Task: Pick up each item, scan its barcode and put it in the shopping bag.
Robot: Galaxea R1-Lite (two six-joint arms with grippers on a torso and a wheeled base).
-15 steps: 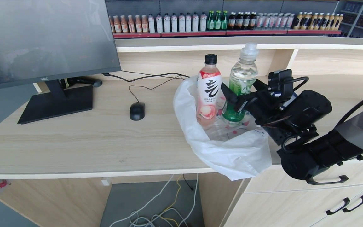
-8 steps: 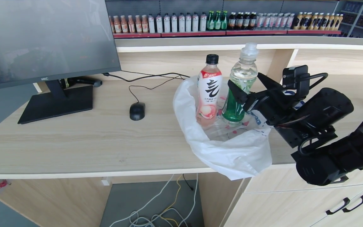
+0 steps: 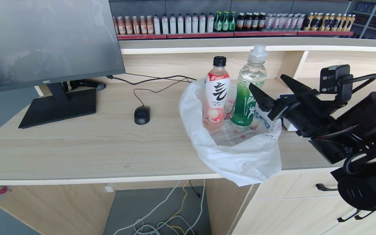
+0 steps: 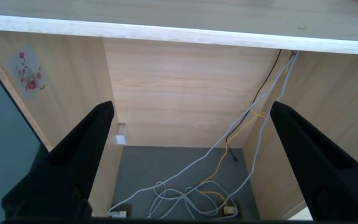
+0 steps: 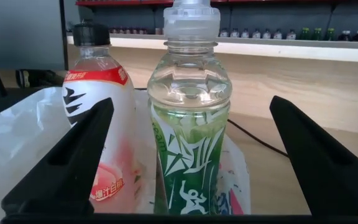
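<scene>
A white shopping bag (image 3: 237, 156) lies open on the wooden counter (image 3: 93, 143), draped over its front edge. Two bottles stand upright in it: a pink drink bottle (image 3: 216, 94) with a black cap and, to its right, a clear bottle with a green label (image 3: 248, 94). My right gripper (image 3: 268, 83) is open just right of the green bottle, apart from it, fingers pointing at it. The right wrist view has the green bottle (image 5: 190, 130) centred between the open fingers (image 5: 73, 155), with the pink bottle (image 5: 101, 124) beside it. My left gripper (image 4: 191, 106) is open and holds nothing, facing the space under the counter.
A monitor (image 3: 44, 39) stands at the back left, with a mouse (image 3: 142, 115) and cables (image 3: 155, 80) mid-counter. A small white box (image 3: 287, 125) lies behind the right gripper. Drawers (image 3: 305, 202) are under the counter at right; loose cables (image 4: 191, 186) lie below.
My right gripper, which was around the green bottle, has drawn back to the right. The green bottle stays standing in the bag.
</scene>
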